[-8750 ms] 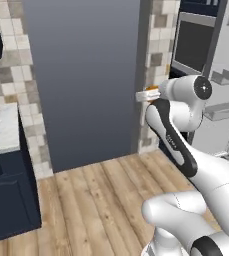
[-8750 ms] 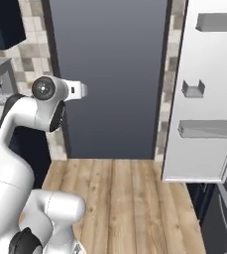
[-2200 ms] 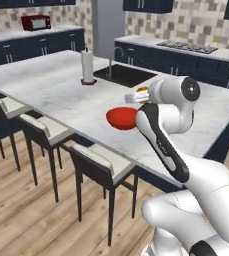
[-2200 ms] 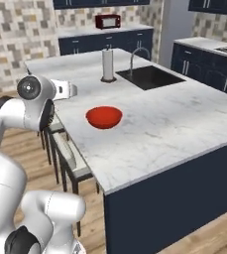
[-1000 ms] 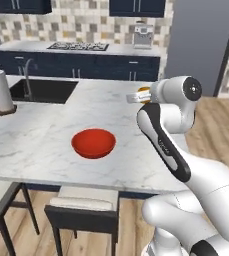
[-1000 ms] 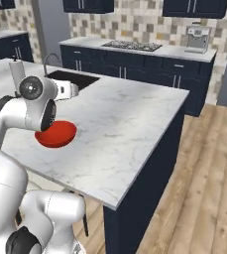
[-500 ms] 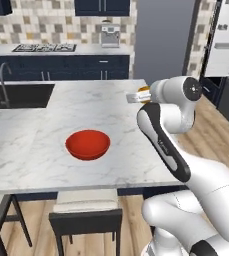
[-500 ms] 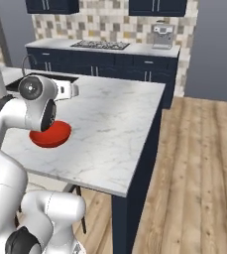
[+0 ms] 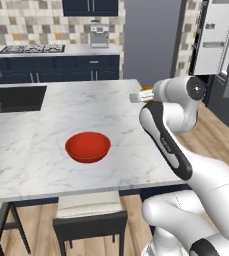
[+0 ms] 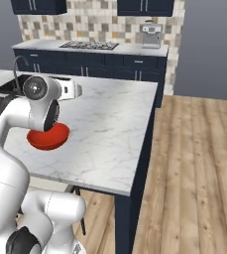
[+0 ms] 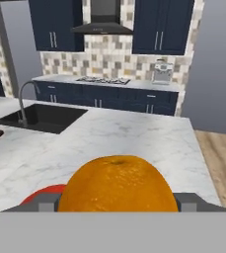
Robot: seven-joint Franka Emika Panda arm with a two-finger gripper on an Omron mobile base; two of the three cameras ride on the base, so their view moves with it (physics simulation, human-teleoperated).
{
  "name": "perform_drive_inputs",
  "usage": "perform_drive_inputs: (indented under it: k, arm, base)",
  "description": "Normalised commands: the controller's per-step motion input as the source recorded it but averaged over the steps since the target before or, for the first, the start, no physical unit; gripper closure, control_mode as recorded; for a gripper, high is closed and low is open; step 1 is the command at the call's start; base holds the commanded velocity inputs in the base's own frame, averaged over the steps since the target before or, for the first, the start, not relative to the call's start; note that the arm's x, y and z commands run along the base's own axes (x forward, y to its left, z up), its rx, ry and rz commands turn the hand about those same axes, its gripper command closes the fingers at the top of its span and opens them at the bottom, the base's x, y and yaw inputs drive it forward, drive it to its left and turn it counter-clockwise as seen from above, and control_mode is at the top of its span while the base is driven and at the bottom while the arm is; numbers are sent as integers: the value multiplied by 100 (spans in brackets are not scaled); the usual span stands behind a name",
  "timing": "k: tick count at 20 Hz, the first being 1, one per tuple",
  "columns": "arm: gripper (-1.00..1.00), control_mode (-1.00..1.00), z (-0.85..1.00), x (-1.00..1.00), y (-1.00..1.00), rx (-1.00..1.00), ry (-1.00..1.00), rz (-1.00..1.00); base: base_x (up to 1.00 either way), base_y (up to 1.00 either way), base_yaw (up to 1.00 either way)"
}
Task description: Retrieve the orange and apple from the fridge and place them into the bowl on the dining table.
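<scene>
My gripper is shut on the orange, holding it above the far right part of the dining table. In the hand view the orange bulges between the two fingers. The red bowl sits on the marble top, to the left of and nearer than the gripper. In the right base view the arm hides part of the bowl and the gripper points right. A red sliver of the bowl shows to the left of the orange. The fridge stands open at the back right. The apple is out of view.
A sink with a faucet is set into the table's left part. A stool is tucked under the near edge. A stove and a coffee machine line the navy back counter. Wood floor lies right of the table.
The base has kept turning, so the whole scene has slid; the open fridge now shows at the right of the left base view. The orange stays in the gripper.
</scene>
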Motion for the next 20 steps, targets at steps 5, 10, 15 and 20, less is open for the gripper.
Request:
perform_drive_inputs:
  k: [5, 10, 15, 20]
  arm:
    - [100, -100, -7, 24, 16, 0, 4, -2]
    - [100, -100, -14, 41, 36, 0, 11, -2]
    - [100, -100, -7, 19, 33, 0, 7, -10]
    - [100, -100, -33, 1, 30, 0, 22, -6]
  base:
    - [8, 6, -3]
    - [0, 0, 0]
    - [0, 0, 0]
    - [0, 0, 0]
